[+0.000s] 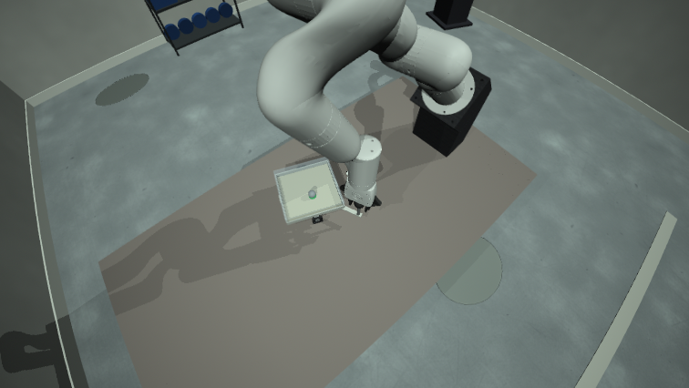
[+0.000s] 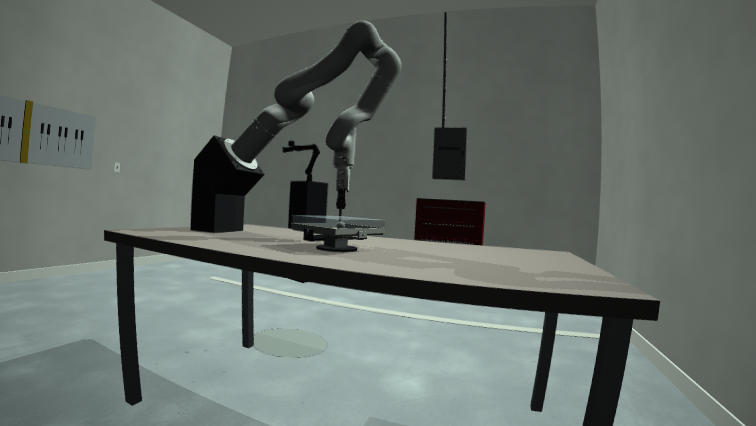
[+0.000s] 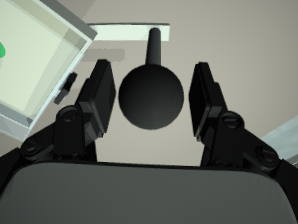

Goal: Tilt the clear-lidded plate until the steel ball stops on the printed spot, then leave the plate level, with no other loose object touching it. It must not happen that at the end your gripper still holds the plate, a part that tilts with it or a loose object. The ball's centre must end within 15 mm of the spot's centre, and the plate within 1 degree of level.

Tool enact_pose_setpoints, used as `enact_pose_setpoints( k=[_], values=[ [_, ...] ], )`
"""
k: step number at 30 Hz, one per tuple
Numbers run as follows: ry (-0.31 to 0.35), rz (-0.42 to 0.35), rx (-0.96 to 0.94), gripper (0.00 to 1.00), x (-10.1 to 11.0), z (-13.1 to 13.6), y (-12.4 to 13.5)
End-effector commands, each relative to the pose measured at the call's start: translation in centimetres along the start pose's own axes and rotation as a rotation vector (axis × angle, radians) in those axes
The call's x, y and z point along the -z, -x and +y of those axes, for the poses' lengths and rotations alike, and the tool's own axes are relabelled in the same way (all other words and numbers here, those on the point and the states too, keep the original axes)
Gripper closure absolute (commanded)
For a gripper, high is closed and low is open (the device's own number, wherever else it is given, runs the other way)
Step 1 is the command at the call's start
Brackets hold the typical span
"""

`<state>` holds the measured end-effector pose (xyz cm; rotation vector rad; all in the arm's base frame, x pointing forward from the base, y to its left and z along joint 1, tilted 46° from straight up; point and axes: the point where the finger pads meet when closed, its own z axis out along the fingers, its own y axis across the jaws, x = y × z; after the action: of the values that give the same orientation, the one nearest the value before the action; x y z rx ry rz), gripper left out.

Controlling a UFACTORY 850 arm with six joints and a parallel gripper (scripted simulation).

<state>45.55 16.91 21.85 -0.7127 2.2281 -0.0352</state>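
The clear-lidded plate [image 1: 308, 191] sits on a black pedestal [image 2: 336, 245] on the table and looks about level in the side view [image 2: 338, 222]. The steel ball [image 1: 312, 194] rests near the plate's middle, over the green spot [image 1: 313, 198], of which only an edge shows. My gripper [image 1: 361, 208] hangs at the plate's right corner, pointing down. In the wrist view the fingers stand open on either side of the plate's black round handle knob [image 3: 150, 98], with a small gap on each side. The plate's corner [image 3: 33, 50] shows at the left.
The arm's black base block [image 1: 450, 116] stands on the table's far right corner. The arm's links arch above the plate. A small black part [image 1: 316, 219] sits under the plate's near edge. One of the table's edges lies close to the plate.
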Motion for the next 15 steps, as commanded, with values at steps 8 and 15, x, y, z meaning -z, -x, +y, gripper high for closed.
enact_pose_setpoints(
  k=[8,15],
  values=[
    [0.0,0.0,0.0,0.39,0.7,0.0,0.0],
    [0.0,0.0,0.0,0.39,1.7,0.0,0.0]
  ],
)
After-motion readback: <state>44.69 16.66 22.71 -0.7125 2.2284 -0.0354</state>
